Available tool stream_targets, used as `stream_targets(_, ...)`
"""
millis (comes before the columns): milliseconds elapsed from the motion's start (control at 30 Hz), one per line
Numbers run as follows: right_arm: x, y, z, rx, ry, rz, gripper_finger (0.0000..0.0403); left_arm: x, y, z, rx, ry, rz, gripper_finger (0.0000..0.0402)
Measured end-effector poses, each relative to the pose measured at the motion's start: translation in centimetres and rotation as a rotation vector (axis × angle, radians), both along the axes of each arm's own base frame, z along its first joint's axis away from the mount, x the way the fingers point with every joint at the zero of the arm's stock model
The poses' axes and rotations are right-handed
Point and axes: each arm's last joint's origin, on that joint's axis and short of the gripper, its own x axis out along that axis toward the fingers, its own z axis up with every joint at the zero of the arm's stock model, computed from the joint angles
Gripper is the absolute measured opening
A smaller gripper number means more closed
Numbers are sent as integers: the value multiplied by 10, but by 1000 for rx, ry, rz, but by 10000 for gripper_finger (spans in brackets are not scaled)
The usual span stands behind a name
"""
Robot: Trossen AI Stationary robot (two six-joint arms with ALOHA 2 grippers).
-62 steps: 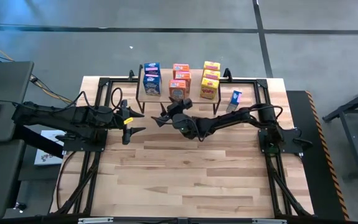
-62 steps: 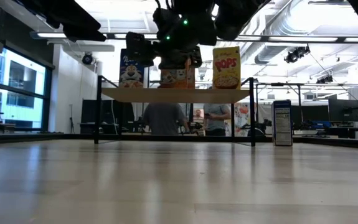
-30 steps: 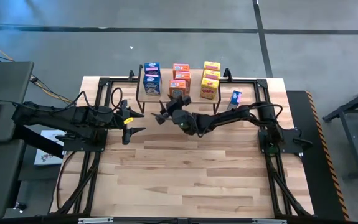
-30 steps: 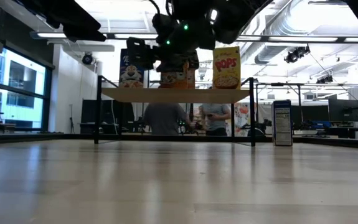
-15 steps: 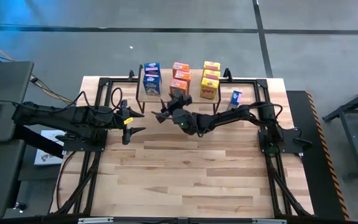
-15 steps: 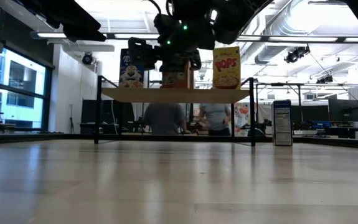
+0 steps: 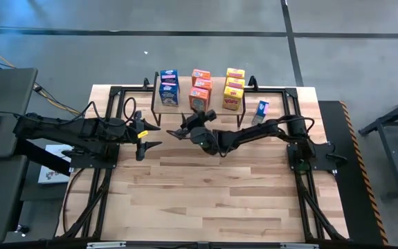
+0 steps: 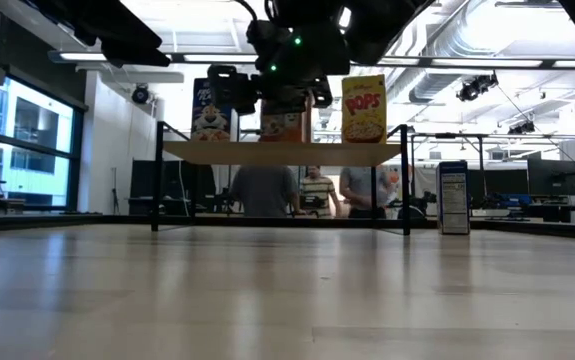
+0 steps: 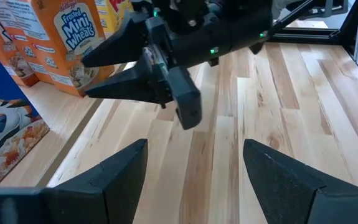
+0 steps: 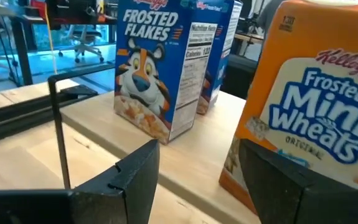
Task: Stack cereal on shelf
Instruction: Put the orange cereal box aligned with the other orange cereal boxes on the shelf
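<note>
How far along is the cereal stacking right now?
Done: eight boxes stand on the shelf, two blue, three orange, three yellow. In hand: nothing; the right gripper is open by the front orange box, the left gripper waits open. Left: one blue box on the table.

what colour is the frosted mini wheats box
Orange, with white lettering; the Frosted Mini Wheats box shows best in the right wrist view.

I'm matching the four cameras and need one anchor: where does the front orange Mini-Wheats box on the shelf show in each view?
High view: front orange box, middle row of the shelf, just beyond the right gripper.
Low view: on the shelf top, centre, partly behind the gripper.
Left wrist view: upper left.
Right wrist view: right side.
Shared landmark: the blue Frosted Flakes box beside it.
</note>
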Motion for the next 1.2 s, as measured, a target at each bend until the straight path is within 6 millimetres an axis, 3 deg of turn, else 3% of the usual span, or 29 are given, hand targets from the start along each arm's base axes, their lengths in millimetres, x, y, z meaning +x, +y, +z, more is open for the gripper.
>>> stream_targets(200,-5,8,4,-9,21,-48,213,0,0,0,0,0,0,257)
stream_targets(1200,-11,-3,2,-1,50,-142,213,0,0,0,0,0,1,257)
